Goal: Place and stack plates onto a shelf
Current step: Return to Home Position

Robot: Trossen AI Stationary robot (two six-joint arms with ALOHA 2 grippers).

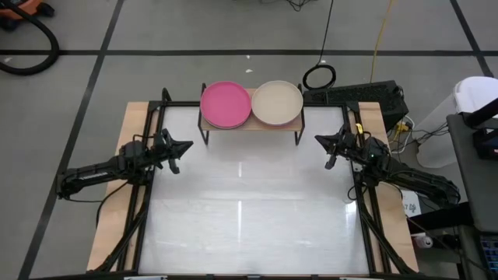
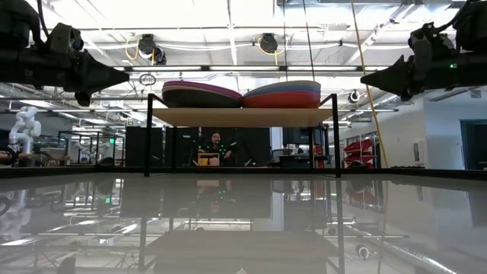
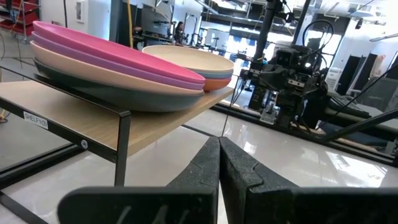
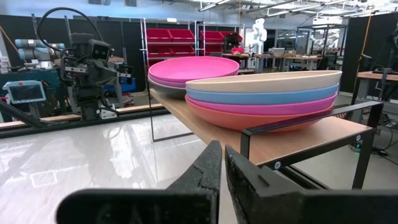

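left gripper [image 1: 185, 146]: fingers pinched together, empty, hovers over table [image 1: 249, 222] left side
left stack [image 1: 226, 103]: magenta on top, sits on shelf [image 2: 243, 117] left half
right stack [image 1: 277, 102]: beige on top, shelf's right half, just beside left stack
right gripper [image 1: 319, 141]: fingers closed too, nothing held, right side of table
risk: imo a wide swing home could clip a shelf leg or plate rim & shove a stack off

Only one label [image 3: 35, 119] can be read: "SHELF1" plus an ending too fuzzy to call, stuck on the shelf [image 3: 155, 121] edge.
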